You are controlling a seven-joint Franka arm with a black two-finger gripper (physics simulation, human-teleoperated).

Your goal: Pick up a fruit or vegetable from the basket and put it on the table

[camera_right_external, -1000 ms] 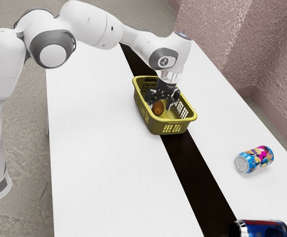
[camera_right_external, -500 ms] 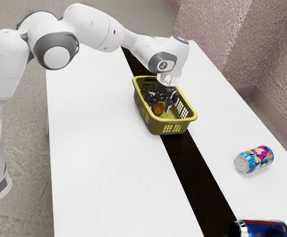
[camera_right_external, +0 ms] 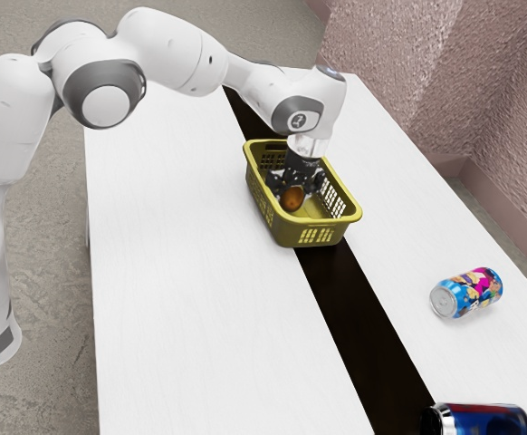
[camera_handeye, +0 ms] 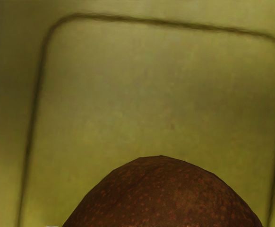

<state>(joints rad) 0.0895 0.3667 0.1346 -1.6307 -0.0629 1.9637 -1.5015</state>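
Inside the yellow-green basket (camera_right_external: 309, 234), my gripper (camera_right_external: 293, 192) is low and shut on a brown-orange round fruit or vegetable (camera_right_external: 292, 198). Its kind is unclear. The fingers stand at its two sides, and their tips are partly hidden by it and the basket. In the wrist view, the same fruit (camera_handeye: 163, 196) appears as a dark brown, red-speckled dome just under my hand, over the basket's floor (camera_handeye: 156, 94).
The basket's walls surround my hand. On the white table (camera_right_external: 182, 272), a colourful can (camera_right_external: 467, 293) lies toward the exterior view's right, and a dark blue can (camera_right_external: 481, 420) is at the near edge. A black strip (camera_right_external: 354, 317) runs beneath the basket.
Compared with the earlier views, my hand is slightly lower and the fingers have drawn together around the fruit. The fruit has shifted a little toward the exterior view's right.
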